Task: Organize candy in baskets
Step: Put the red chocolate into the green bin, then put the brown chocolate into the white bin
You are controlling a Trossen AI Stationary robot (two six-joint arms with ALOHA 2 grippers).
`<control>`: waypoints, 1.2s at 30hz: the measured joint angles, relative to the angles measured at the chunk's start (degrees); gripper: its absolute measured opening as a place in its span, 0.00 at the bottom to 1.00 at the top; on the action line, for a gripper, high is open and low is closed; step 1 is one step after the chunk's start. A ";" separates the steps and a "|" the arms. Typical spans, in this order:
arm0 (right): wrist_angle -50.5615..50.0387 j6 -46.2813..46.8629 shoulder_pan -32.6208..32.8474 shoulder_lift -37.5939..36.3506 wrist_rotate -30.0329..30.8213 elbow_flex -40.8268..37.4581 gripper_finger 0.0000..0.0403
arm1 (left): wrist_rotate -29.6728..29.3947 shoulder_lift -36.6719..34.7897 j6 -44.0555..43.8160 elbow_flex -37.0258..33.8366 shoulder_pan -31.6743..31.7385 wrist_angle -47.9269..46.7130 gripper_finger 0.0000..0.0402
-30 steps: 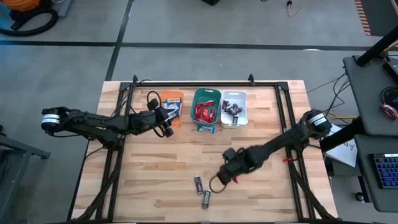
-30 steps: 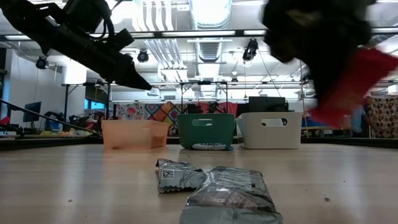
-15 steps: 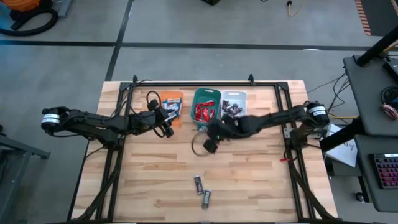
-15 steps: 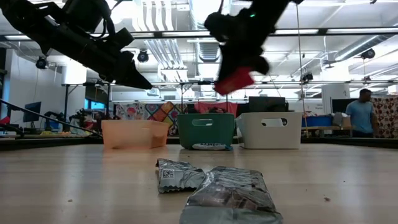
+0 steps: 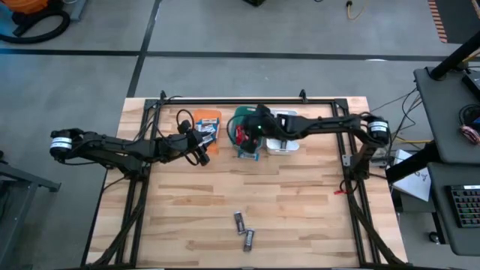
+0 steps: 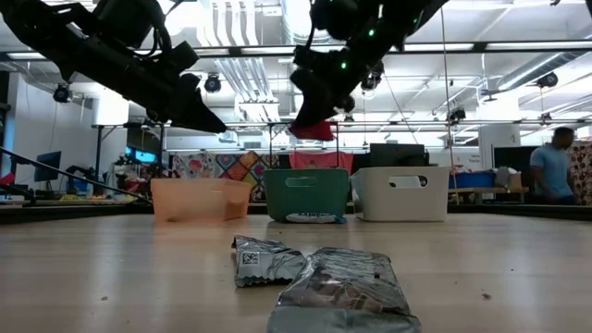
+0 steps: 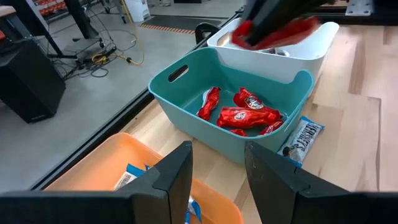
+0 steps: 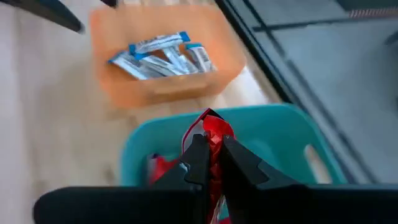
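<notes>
Your right tool is clamped on a red candy bar and hangs above the teal basket, the middle one in the row at the far edge of the worktop. That basket already holds several red bars. The orange basket to its left holds blue-and-white bars; the white basket stands to its right. One blue-and-white bar lies on the worktop against the teal basket's near side. Two dark grey bars lie at near centre. Your left tool hovers beside the orange basket, fingers parted, holding nothing.
</notes>
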 joint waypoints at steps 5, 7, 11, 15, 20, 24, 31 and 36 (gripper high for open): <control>2.23 -8.12 -1.53 3.55 0.01 -0.07 0.06 | 0.00 0.00 -0.63 0.00 -0.07 -0.01 0.32; 2.48 -9.01 -1.92 4.69 -0.01 -0.09 0.06 | 0.00 0.00 -1.27 0.00 -0.24 -0.01 0.32; 2.98 -9.29 -2.39 6.32 0.00 -0.11 0.06 | 0.41 -0.11 -2.78 0.00 -1.42 0.06 0.32; 4.03 -9.30 -2.55 7.03 -0.01 -0.11 0.06 | 3.81 -0.20 -3.45 0.93 -3.23 0.05 0.32; 4.05 -9.29 -2.49 7.03 -0.20 -0.11 0.08 | 8.75 -0.17 -1.36 2.78 -6.42 -1.31 0.32; 4.22 -7.79 -2.49 7.03 -1.14 -0.11 0.14 | 10.33 -0.17 0.12 4.19 -8.94 -4.11 0.32; 4.14 -7.55 -2.47 6.98 -1.26 -0.11 0.23 | 16.18 -0.17 1.57 5.50 -13.34 -8.19 0.32; 2.04 -7.06 -2.26 5.65 -1.48 -0.11 0.24 | 25.06 0.44 1.58 5.73 -15.93 -9.94 0.32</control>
